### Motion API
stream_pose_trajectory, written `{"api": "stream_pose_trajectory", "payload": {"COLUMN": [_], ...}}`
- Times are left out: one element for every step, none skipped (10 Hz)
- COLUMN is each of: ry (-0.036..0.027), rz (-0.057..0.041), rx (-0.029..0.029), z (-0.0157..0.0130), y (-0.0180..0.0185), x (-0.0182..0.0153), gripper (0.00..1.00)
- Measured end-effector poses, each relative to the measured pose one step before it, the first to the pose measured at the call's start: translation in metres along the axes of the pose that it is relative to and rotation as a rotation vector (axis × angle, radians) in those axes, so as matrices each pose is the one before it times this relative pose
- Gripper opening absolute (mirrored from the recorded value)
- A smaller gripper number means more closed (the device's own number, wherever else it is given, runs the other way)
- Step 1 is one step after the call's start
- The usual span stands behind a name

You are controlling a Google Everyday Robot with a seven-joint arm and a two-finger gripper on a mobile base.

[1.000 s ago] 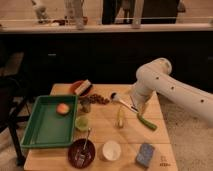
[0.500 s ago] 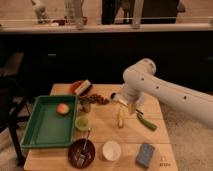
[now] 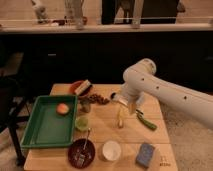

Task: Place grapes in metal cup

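Note:
The grapes (image 3: 100,99), a small dark red bunch, lie on the wooden table (image 3: 100,132) near its back middle. The metal cup (image 3: 86,106), small and dark grey, stands just left of them, beside the green tray (image 3: 35,131). My gripper (image 3: 126,104) hangs from the white arm that comes in from the right. It points down over the table, a little right of the grapes and above the far end of a banana (image 3: 120,118).
The tray holds an orange fruit (image 3: 62,108). A light green cup (image 3: 82,123) stands by the tray's right edge. A dark bowl with a utensil (image 3: 81,152), a white cup (image 3: 111,150) and a blue sponge (image 3: 146,154) sit at the front. A green vegetable (image 3: 146,121) lies at right, a red dish (image 3: 80,87) at the back.
The arm has moved slightly left, bringing the gripper a little nearer to the grapes. The objects have not moved.

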Motion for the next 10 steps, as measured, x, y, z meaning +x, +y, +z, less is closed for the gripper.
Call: {"api": "stream_pose_trajectory", "payload": {"ry": [-0.00239,-0.00647,-0.00945,-0.00752,-0.00783,-0.00865,-0.01151,-0.01753,-0.01759,-0.01268], "rz": [0.00962,0.00752,-0.00501,-0.00446,-0.00478,-0.00187,-0.00292,-0.00213,0.00082,-0.00406], "rx": [0.01481,0.02317,0.01783,0.00584,0.00592,0.00385,0.00034,-0.00262,-0.00963,-0.00663], "z": [0.00011,0.00139,0.00549,0.00412,0.00546,0.00517,0.00465,0.00613,0.01344,0.0077], "y": [-0.00107,-0.00363,-0.01349,-0.00827,-0.0086,-0.0077,-0.00632,-0.00739,-0.00892,-0.00608], "x": [0.00025,-0.00077,-0.00362,-0.00314,-0.00057,0.00036,-0.0021,-0.003,0.00274,-0.00264], "gripper": [0.8,0.8,0.8,0.8,0.8,0.8,0.8,0.8,0.8,0.8]}}
